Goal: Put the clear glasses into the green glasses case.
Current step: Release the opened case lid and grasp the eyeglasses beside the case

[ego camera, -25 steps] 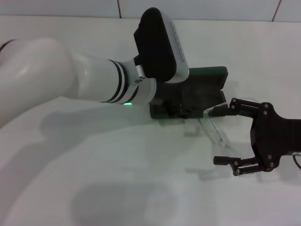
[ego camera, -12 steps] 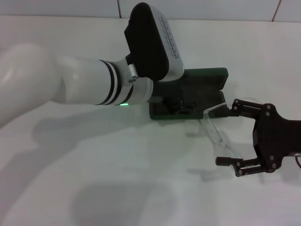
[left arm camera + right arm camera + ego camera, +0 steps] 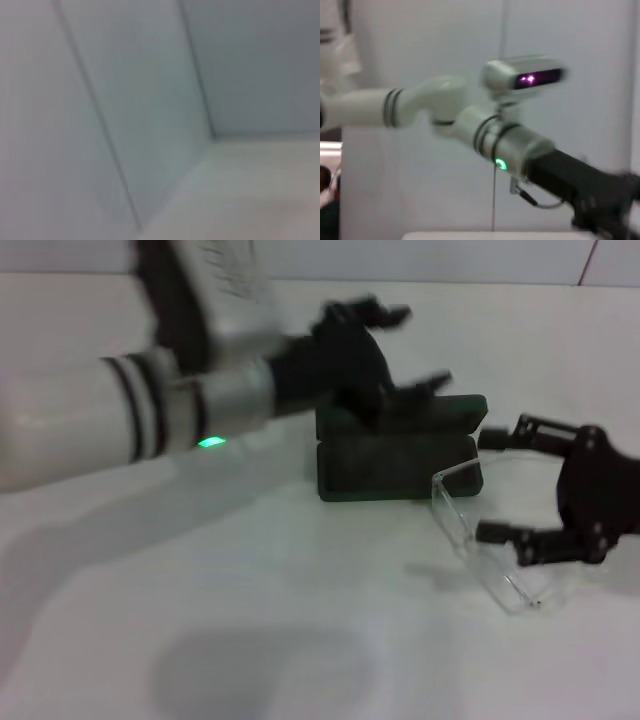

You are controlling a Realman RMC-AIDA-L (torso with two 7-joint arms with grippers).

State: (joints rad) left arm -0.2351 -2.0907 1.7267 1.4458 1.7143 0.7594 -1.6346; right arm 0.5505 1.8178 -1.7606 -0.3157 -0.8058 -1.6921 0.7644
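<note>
clear glasses beside green glasses case

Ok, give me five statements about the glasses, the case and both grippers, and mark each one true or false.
1. The case lies open on the table. True.
2. The glasses are fully inside the case. False: one end reaches the case's right front corner, the rest lies on the table outside it.
3. The right gripper is open, by the glasses. True.
4. The left gripper is shut on the glasses. False: it is open, above the case's rear, holding nothing.
5. The glasses are tinted dark. False: they are clear.
</note>
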